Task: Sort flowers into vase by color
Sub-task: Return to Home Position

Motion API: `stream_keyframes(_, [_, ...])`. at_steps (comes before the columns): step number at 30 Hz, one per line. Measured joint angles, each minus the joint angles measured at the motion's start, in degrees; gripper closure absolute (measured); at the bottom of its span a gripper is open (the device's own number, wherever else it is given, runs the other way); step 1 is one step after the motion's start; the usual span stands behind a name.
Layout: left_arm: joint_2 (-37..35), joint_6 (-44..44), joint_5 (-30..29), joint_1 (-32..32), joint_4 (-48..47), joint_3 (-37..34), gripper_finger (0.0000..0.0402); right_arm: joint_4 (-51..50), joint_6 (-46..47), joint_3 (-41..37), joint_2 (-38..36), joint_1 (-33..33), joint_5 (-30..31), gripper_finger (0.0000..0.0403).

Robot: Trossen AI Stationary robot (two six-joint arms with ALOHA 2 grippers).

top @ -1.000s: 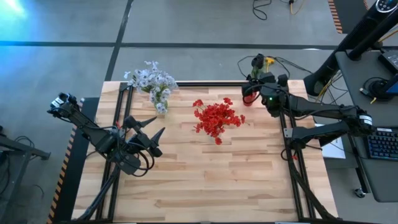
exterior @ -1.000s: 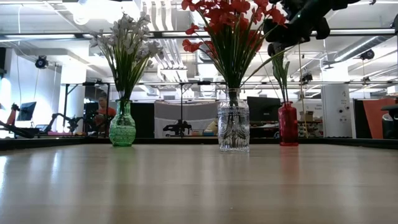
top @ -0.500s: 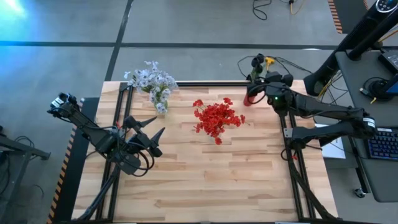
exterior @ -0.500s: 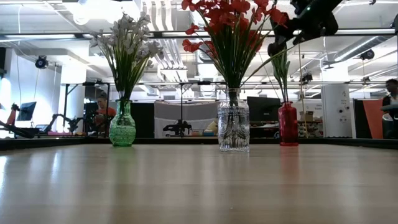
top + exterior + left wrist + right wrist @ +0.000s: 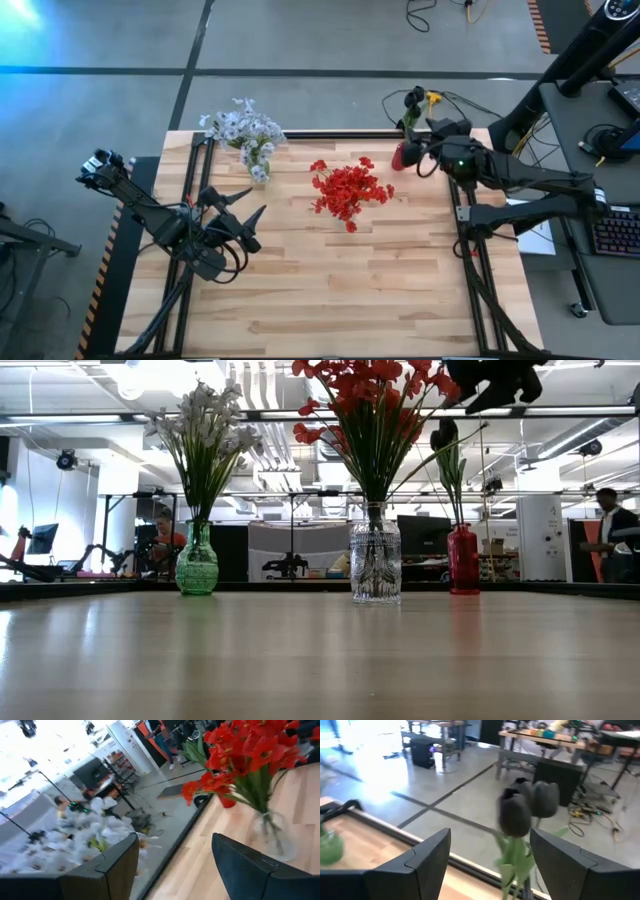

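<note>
Right gripper [image 5: 422, 160] backed off red vase [image 5: 462, 560], fingers spread, empty. Black flowers [image 5: 515, 815] left standing in it. Left gripper [image 5: 245, 205] parked, spread wide. Sorting looks done.

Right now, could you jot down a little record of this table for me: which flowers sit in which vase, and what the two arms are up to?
Surface: wooden table
Left vase: green vase, holding the white flowers
Middle vase: transparent vase, holding the red flowers
Right vase: red vase, holding the black flowers
Loose flowers on the table: none visible
Left pincer: open, empty, high over the table's left side
Right pincer: open, empty, up near the black flowers at the back right
Sorting: looks finished, one colour per vase
</note>
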Motion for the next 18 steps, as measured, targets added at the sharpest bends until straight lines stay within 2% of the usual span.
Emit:
stream_keyframes(2, [0.0,-3.3,2.5,0.0,0.2,0.0,0.0168,0.0,-0.9,0.0,-0.1,1.9,0.0,0.0141])
stream_keyframes(5, [0.0,-8.6,10.5,0.0,0.7,0.0,0.0168,0.0,-2.4,0.0,-0.1,5.3,0.0,0.0146])
stream_keyframes(10, [2.0,-8.6,26.6,-0.1,6.7,0.0,0.0168,0.5,-5.0,0.0,-0.1,11.4,0.0,0.0154])
stream_keyframes(13, [5.7,-1.1,33.6,0.2,18.5,0.0,0.0168,0.5,-5.6,-0.1,-0.1,14.9,0.0,0.0156])
stream_keyframes(16, [11.5,13.9,41.5,1.2,34.5,0.0,0.0168,1.9,-6.9,-0.5,-0.1,17.7,0.0,0.0156])
stream_keyframes(18, [14.9,24.3,48.9,2.1,45.8,0.0,0.0168,2.1,-8.1,-0.6,-0.1,19.0,0.1,0.0157])
